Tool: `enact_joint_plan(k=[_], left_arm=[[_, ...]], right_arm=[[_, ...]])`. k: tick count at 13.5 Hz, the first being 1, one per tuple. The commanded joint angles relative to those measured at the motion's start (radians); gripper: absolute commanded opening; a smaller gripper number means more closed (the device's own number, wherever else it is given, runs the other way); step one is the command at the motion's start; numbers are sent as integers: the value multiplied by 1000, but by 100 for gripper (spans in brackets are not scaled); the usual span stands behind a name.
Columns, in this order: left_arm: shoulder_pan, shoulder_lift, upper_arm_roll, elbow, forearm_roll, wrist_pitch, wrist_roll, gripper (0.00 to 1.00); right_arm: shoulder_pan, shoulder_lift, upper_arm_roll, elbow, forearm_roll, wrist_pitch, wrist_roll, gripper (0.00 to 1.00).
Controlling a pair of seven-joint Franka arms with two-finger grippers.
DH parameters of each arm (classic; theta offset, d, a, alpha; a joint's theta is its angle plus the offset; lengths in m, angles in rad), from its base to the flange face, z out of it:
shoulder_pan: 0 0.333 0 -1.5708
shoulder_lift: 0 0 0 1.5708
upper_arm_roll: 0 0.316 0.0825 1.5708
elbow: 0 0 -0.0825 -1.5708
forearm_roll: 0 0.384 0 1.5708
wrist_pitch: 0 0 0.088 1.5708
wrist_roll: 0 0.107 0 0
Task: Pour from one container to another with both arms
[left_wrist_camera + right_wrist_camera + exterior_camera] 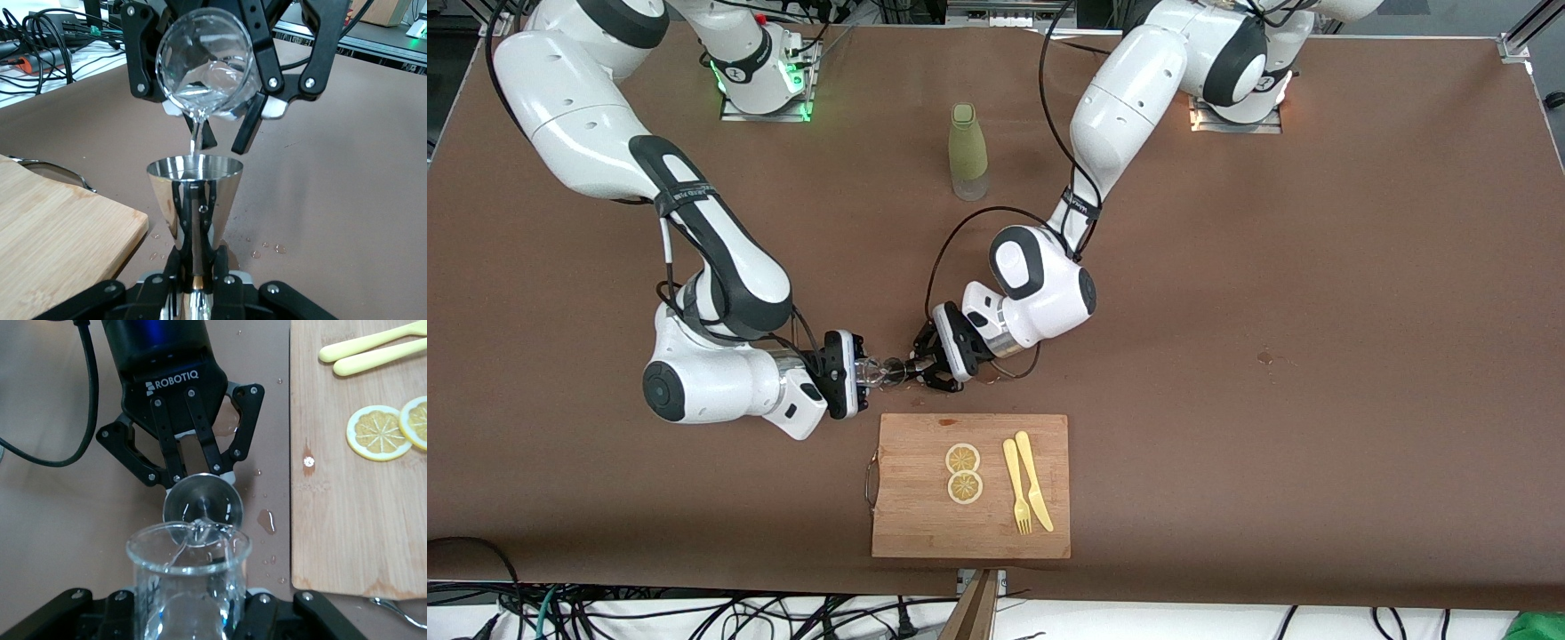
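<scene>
A clear glass beaker (874, 373) with water in it is tilted in my right gripper (863, 373), which is shut on it. A thin stream of water runs from its spout (197, 127) into a steel cone-shaped jigger (193, 193). My left gripper (195, 267) is shut on the jigger's lower half and holds it upright just above the table. In the right wrist view the beaker (189, 587) fills the space between my right gripper's (189, 610) jaws, with the jigger (203, 503) right beyond its lip. Both grippers meet over the brown table beside the cutting board.
A wooden cutting board (925, 524) lies nearer the front camera, with two lemon slices (963, 473), a yellow fork (1014, 484) and a yellow knife (1034, 480). A green bottle (967, 151) stands between the arm bases. Water drops (267, 247) lie under the jigger.
</scene>
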Motion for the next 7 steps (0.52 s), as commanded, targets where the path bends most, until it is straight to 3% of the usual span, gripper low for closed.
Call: enact_joint_plan(k=[1, 7], left_arm=[[-11, 29, 20, 47, -43, 15, -3, 0], [-11, 29, 21, 59, -43, 13, -3, 0]], right_arm=[[-1, -2, 14, 17, -41, -28, 36, 26], [8, 1, 19, 20, -47, -23, 41, 26]])
